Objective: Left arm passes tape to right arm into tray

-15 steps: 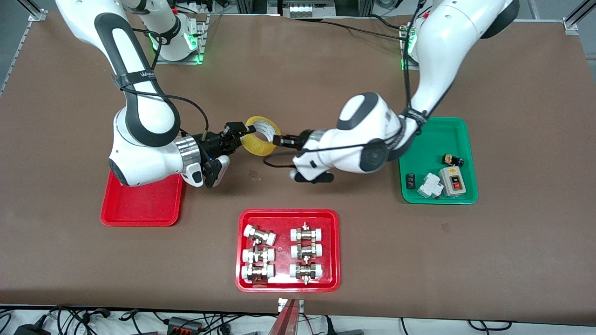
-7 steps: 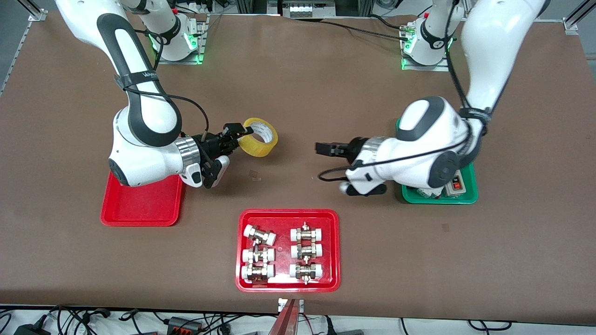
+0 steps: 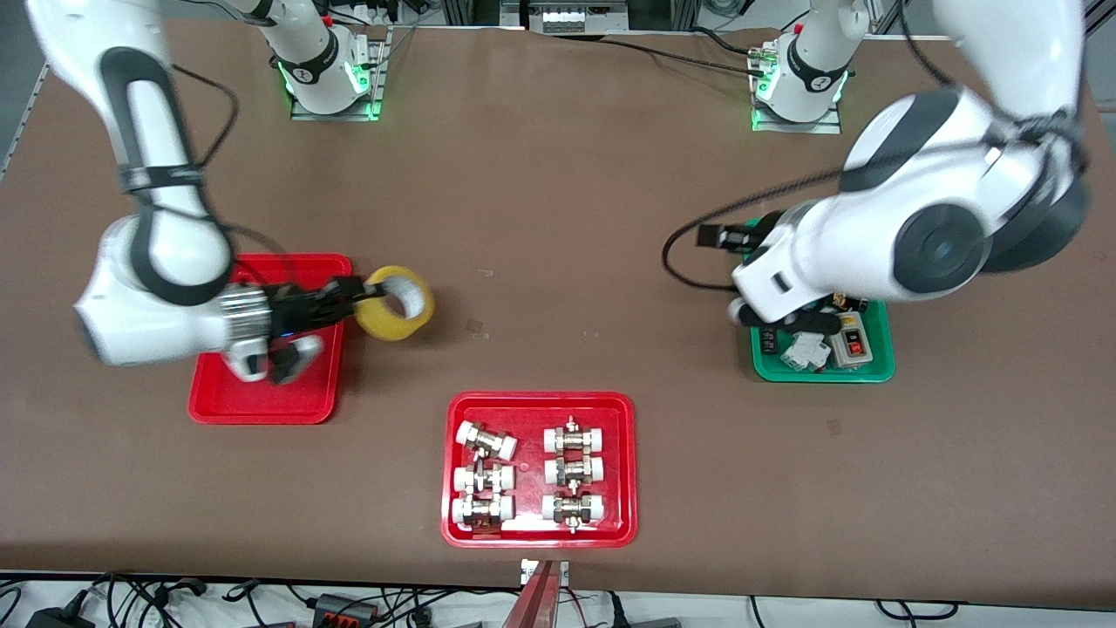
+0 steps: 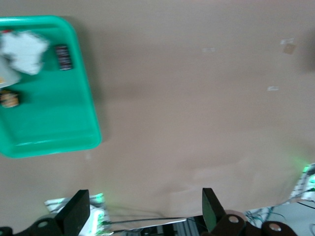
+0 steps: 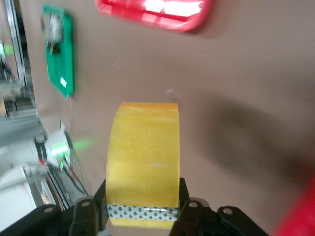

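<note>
In the front view, the tape point(image 3: 399, 303) is seen clamped in the right pincer point(image 3: 353, 292), held in the air just beside the edge of the plain red tray point(image 3: 261, 403) at the right arm's end of the table point(image 3: 558, 174). The left pincer point(image 3: 717, 236) is seen over the green tray point(image 3: 819, 373), its jaws apart and empty. In the left wrist view, widely parted fingers point(image 4: 76, 216) are shown with nothing between them. In the right wrist view, the roll is gripped across its width. The handover is judged done; next, the roll must be carried over the tray, lowered and released.
</note>
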